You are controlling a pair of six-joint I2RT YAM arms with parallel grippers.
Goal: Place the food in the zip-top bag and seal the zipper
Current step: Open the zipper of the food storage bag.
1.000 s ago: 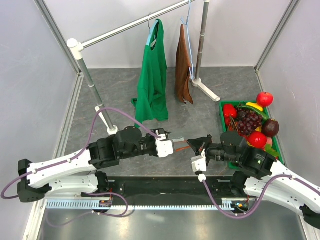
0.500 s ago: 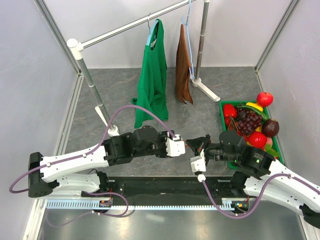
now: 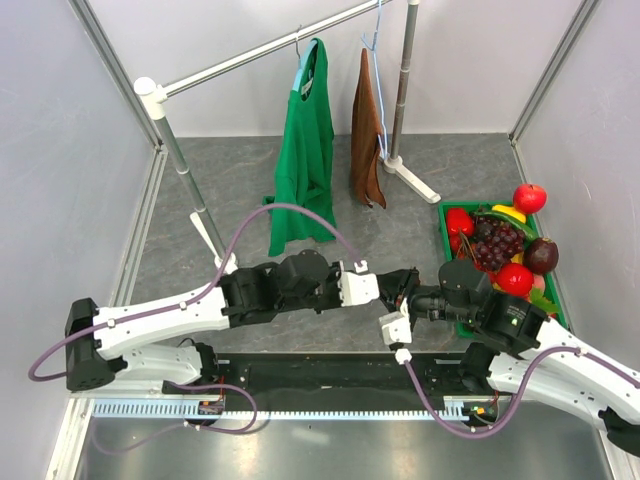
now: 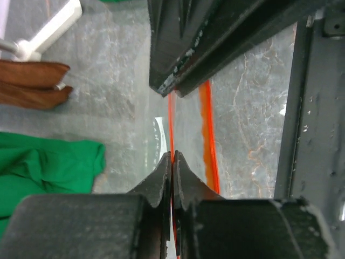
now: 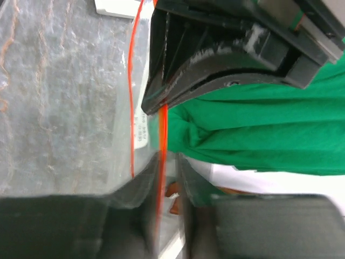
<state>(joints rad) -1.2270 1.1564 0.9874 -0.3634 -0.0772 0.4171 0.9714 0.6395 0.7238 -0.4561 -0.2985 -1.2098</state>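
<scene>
My left gripper (image 4: 172, 154) is shut on the thin orange-red zipper (image 4: 171, 116) of the clear zip-top bag (image 4: 188, 127). My right gripper (image 5: 171, 156) faces it tip to tip, jaws a little apart. The zipper (image 5: 163, 129) runs between them along one finger, and the bag's clear film (image 5: 70, 97) hangs beside it. From above, the left gripper (image 3: 383, 287) and right gripper (image 3: 399, 290) meet at mid-table, and the bag barely shows there. The food lies apart in a green tray (image 3: 443, 222): a red apple (image 3: 529, 197), purple grapes (image 3: 495, 240) and a maroon fruit (image 3: 541, 255).
A clothes rack spans the back, with a green shirt (image 3: 305, 160) and a brown cloth (image 3: 367, 130) hanging from it. Its white feet (image 3: 412, 178) rest on the grey table. Grey walls close in left and right.
My left gripper has moved down and has shut on the zipper. The right gripper's jaws, shut before, now stand apart.
</scene>
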